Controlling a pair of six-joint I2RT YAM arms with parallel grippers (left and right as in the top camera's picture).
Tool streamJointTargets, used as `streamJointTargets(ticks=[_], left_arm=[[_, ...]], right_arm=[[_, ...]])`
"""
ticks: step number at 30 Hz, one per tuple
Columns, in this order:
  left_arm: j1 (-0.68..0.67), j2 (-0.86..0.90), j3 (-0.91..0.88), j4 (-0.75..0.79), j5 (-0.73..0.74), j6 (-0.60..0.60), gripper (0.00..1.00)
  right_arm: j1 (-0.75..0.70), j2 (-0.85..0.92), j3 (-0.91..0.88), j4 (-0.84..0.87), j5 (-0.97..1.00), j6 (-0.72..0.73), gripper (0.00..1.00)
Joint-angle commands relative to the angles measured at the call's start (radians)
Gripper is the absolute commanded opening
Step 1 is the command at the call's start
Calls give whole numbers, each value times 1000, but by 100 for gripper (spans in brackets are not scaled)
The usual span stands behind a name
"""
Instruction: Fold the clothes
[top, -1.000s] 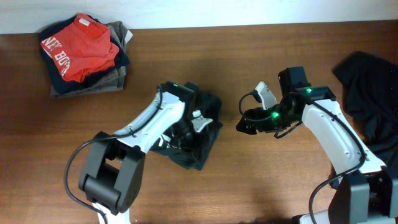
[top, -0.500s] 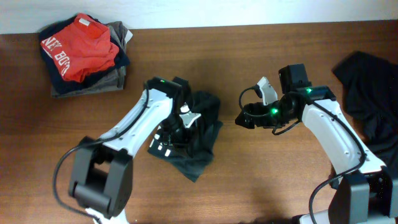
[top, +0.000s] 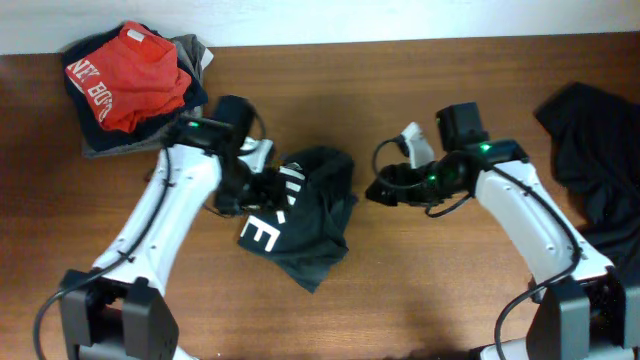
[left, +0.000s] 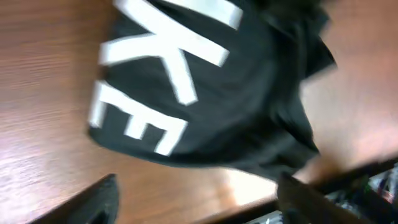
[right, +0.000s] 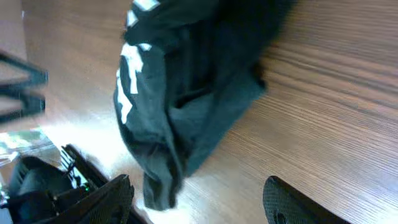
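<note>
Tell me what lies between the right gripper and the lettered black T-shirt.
Only bare wooden table; the overhead view shows it between the right gripper and the T-shirt.

A brown wood-grain table (top: 400, 80) fills the view. A pale strip (top: 400, 20) runs along its far edge.

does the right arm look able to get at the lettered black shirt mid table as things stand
Probably yes. The right hand is open beside the lettered black shirt, with only bare table between them. The left hand is at the shirt's far side, out of the way.
</note>
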Motion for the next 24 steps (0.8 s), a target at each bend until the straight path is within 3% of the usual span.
streamJointTargets(ticks=[1,7,17,20,24], left_arm=[[79,-13,10,20,-46,-37,92],[107,-13,9,6,-119,-41,95],[107,-13,8,-10,-151,-41,95],[107,-13,8,-8,-162,-41,96],[107,-13,8,-8,-184,-41,96]], right_arm=[[117,3,-4,51,109,97,71],[251,48,-4,129,306,222,62],[282,238,-3,195,312,293,50],[282,254,-3,195,314,293,39],[268,253,-2,190,320,312,14]])
